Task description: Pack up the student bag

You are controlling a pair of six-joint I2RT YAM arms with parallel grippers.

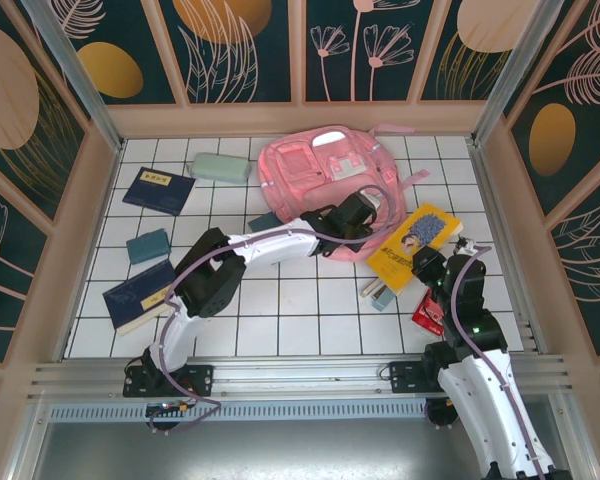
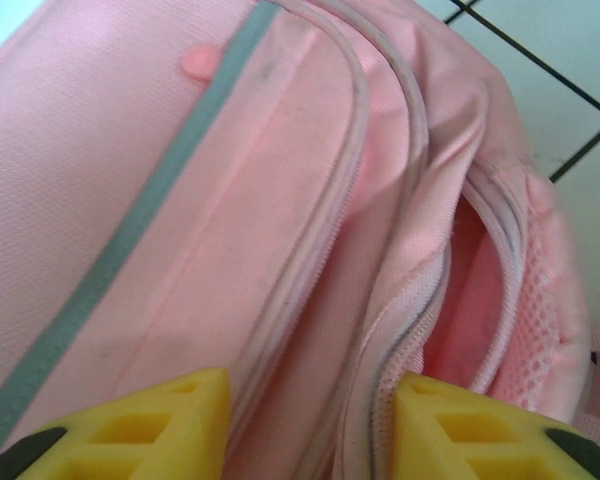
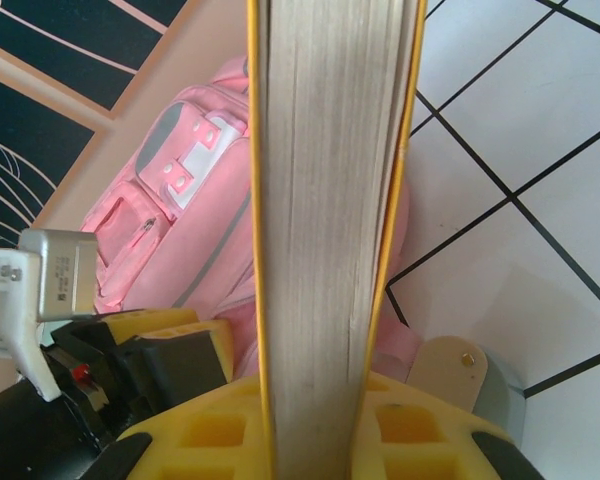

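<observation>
The student bag (image 1: 310,170), a big pink backpack, lies flat at the back middle of the table. My left gripper (image 1: 365,208) reaches over its near right side. Seen from the left wrist, its yellow fingers (image 2: 160,420) stand apart with the bag's (image 2: 180,200) pink fabric and zip edge between them, beside the gaping main opening (image 2: 475,300). My right gripper (image 3: 325,400) is shut on a yellow-covered book (image 3: 330,200), held page-edge up just right of the bag (image 3: 170,210). From above, that book (image 1: 412,243) tilts beside the bag, the right gripper (image 1: 428,263) at its near end.
A mint pencil case (image 1: 220,167), two dark blue books (image 1: 158,190) (image 1: 140,295) and a teal block (image 1: 148,245) lie on the left. A small pale item (image 1: 380,297) and a red packet (image 1: 427,315) lie near the right arm. Walls ring the tiled table.
</observation>
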